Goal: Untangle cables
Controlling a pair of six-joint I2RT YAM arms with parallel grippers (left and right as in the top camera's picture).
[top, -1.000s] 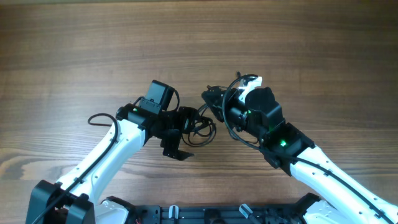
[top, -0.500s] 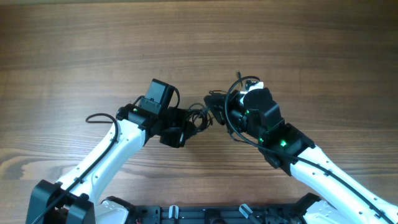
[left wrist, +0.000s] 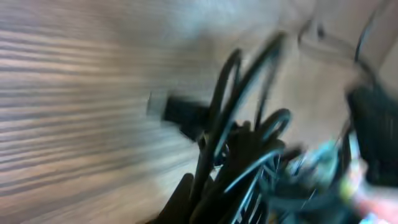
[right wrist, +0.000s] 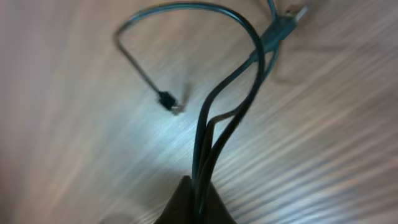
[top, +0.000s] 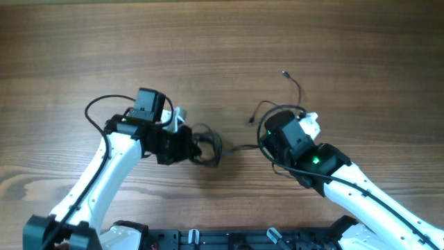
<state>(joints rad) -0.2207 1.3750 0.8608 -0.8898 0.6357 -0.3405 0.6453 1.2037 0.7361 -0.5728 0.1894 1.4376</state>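
The cables point(top: 208, 147) are thin black cords, bunched in small loops at the table's middle. My left gripper point(top: 189, 147) is shut on that bunch; the left wrist view is blurred and shows loops point(left wrist: 244, 124) rising from the gripper point(left wrist: 211, 202). A strand point(top: 239, 147) runs right to my right gripper point(top: 266, 144), which is shut on a few strands point(right wrist: 208, 137) at the gripper point(right wrist: 199, 186). One loose plug end point(right wrist: 168, 101) lies to the left of them. Another cord end point(top: 284, 73) trails off toward the far side.
The bare wooden table point(top: 222, 42) stretches all round. Thicker black arm wires loop beside the left wrist point(top: 97, 107). The black base rail point(top: 229, 239) runs along the near edge.
My left gripper has shut on the bunch and drawn left. The right gripper has drawn right. A strand now runs between them, and loose ends have come out on the right.
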